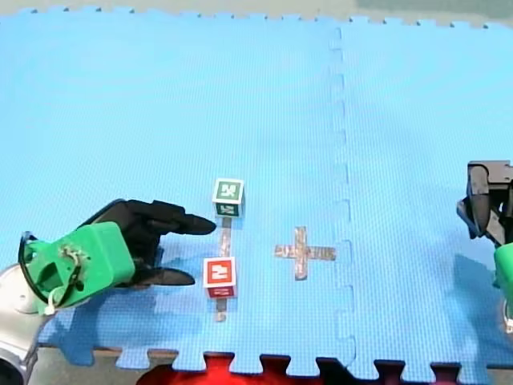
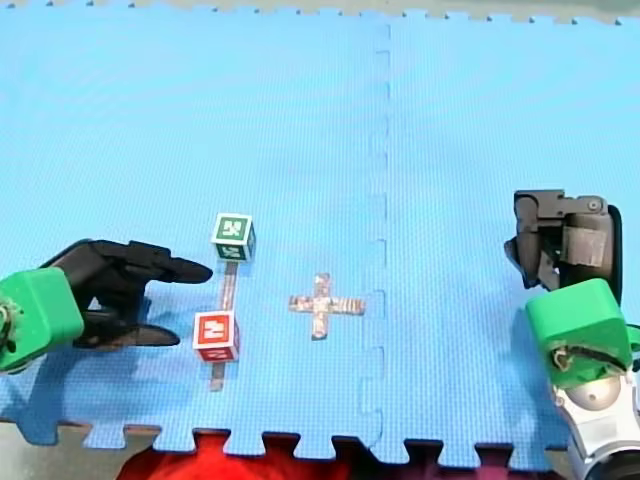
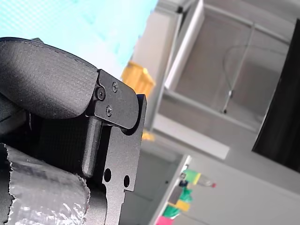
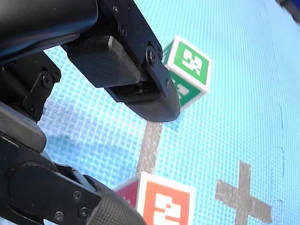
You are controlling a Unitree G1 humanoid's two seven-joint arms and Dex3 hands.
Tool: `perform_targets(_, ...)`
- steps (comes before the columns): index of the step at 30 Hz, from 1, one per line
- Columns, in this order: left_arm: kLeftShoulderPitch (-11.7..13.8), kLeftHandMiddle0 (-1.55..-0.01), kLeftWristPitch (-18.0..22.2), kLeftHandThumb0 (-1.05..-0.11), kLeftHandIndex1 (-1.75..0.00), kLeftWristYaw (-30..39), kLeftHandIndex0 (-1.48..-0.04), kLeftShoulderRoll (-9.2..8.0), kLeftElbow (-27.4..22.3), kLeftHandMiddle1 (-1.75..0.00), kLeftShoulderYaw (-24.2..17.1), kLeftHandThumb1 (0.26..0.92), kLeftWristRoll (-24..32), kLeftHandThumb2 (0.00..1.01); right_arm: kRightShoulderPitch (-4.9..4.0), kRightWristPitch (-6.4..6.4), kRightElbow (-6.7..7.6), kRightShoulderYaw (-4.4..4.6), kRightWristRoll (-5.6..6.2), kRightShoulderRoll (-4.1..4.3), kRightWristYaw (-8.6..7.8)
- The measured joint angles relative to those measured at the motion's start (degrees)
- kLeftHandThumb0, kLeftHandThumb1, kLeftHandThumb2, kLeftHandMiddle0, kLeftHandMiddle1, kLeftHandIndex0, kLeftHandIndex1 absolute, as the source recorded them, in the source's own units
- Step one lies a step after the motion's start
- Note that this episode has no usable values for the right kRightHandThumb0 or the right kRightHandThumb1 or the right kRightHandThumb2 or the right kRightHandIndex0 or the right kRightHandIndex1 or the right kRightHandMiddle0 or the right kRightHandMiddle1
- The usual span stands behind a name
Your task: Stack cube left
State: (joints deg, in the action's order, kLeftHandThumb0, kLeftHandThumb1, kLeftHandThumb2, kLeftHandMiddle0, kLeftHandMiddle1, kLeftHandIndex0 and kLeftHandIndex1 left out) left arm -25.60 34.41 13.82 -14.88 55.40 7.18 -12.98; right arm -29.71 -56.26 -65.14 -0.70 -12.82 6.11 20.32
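A green cube (image 1: 228, 197) with a white mark stands on the blue foam mat (image 1: 160, 104). A red cube (image 1: 220, 277) stands just nearer than it, and a grey tape strip (image 1: 225, 239) joins the two. My left hand (image 1: 200, 253) lies low at the mat's front left, just left of both cubes, touching neither and holding nothing. In the second wrist view the green cube (image 4: 190, 70) and the red cube (image 4: 164, 204) sit close beyond black fingers (image 4: 140, 89). My right hand (image 2: 548, 240) is at the far right edge, holding nothing.
A grey tape cross (image 1: 303, 253) marks the mat to the right of the cubes. A toothed seam (image 1: 343, 160) runs front to back through the mat. The mat's jagged front edge (image 1: 240, 365) lies close in front of the red cube, with something red below it.
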Motion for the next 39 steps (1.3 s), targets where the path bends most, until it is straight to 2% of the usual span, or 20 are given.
perform_targets(2, 0.5, -0.8, -0.1, -0.301, 0.0, -4.3, -0.75, 1.33, 0.4, -1.75, 0.5, 0.694, -1.0, 0.01, 0.0, 0.0, 0.09, -0.02, 0.0, -0.03, -0.05)
perform_targets(5, 1.3, -0.79, 0.0, -0.296, 0.0, -9.3, -0.74, 2.9, 1.0, -1.75, 1.3, 0.704, -2.1, 0.01, 0.07, -0.01, 0.25, -0.16, 0.04, 0.01, -0.11)
perform_targets(12, 1.6, -0.78, 0.5, -0.3, 0.0, -12.1, -0.73, 3.44, 1.7, -1.75, 2.2, 0.712, -2.4, 0.01, 0.19, -0.09, 0.45, -0.32, 0.04, 0.01, -0.22)
perform_targets(15, 1.4, -0.77, -0.3, -0.294, 0.0, -11.8, -0.63, 3.33, 1.4, -1.75, 2.8, 0.714, -2.4, 0.01, 0.19, -0.18, 0.54, -0.39, 0.08, 0.01, -0.4)
perform_targets(18, 1.2, -0.75, -2.0, -0.288, 0.0, -10.1, -0.56, 2.92, 0.4, -1.75, 3.3, 0.714, -2.2, 0.01, 0.18, -0.26, 0.55, -0.53, 0.17, 0.01, -0.63)
perform_targets(24, 1.1, -0.75, -5.0, -0.298, 0.0, -6.6, -0.55, 2.31, -1.4, -1.75, 3.8, 0.708, -1.3, 0.0, 0.15, -0.55, 0.51, -0.85, 0.37, 0.03, -0.93)
perform_targets(25, 0.8, -0.75, -5.2, -0.347, 0.0, -5.9, -0.55, 2.06, -1.7, -1.75, 3.8, 0.695, -1.0, 0.0, 0.15, -0.57, 0.51, -0.87, 0.35, 0.02, -0.94)
perform_targets(27, 0.0, -0.76, -5.6, -0.508, -0.01, -3.7, -0.52, 1.37, -2.2, -1.75, 3.8, 0.666, -0.4, 0.01, 0.16, -0.57, 0.49, -0.84, 0.21, -0.03, -0.94)
perform_targets(30, -1.3, -0.77, -6.8, -0.558, 0.0, 0.1, -0.51, 0.07, -2.3, -1.75, 4.2, 0.66, -0.1, 0.01, 0.16, -0.57, 0.48, -0.81, 0.06, -0.1, -0.93)
perform_targets(34, -3.4, -0.74, -8.3, -0.508, 0.0, 5.9, -0.43, -1.74, -2.3, -1.75, 5.4, 0.664, -0.3, 0.01, 0.17, -0.58, 0.48, -0.78, -0.04, -0.18, -0.91)
perform_targets(39, -5.7, -0.73, -9.5, -0.476, 0.0, 13.0, -0.4, -3.61, -2.2, -1.75, 6.7, 0.673, -0.3, 0.01, 0.17, -0.58, 0.48, -0.77, -0.12, -0.24, -0.91)
